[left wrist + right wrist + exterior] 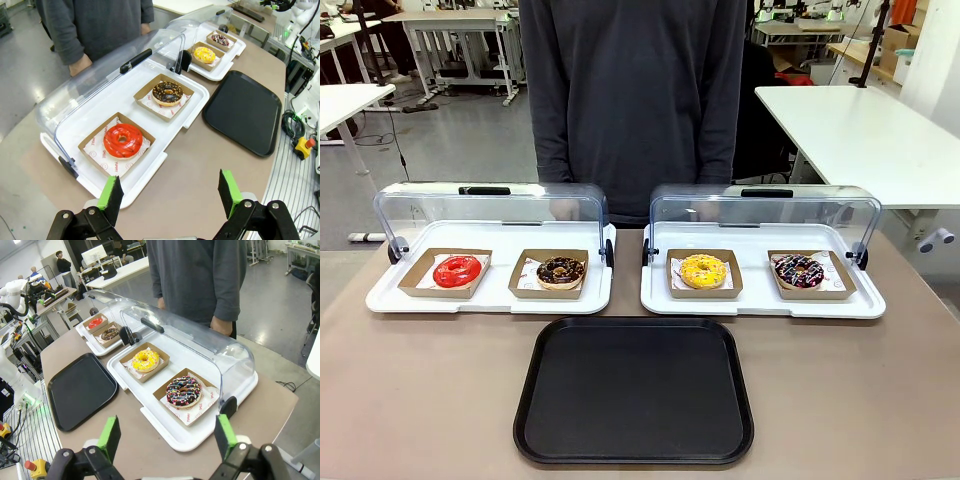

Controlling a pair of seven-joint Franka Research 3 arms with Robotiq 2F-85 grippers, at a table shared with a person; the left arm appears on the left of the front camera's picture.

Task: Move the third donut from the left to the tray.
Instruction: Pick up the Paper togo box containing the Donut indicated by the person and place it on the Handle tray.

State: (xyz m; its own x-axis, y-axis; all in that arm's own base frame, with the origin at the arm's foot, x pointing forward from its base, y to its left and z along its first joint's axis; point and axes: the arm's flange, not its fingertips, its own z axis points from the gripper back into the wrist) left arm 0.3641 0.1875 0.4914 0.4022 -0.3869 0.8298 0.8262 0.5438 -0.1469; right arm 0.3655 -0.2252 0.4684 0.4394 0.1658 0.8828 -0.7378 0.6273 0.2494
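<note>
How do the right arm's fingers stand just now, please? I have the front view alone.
Observer: The right gripper is open. Its fingers stand wide apart with nothing between them.
Operator: Thank you. What lies ahead of it?
Observer: The sprinkled chocolate donut is nearest, and the yellow donut sits just beyond it on the same white display tray.
Operator: And the left arm?
Observer: The left gripper is open and empty too, with the red donut nearest in front of it.
</note>
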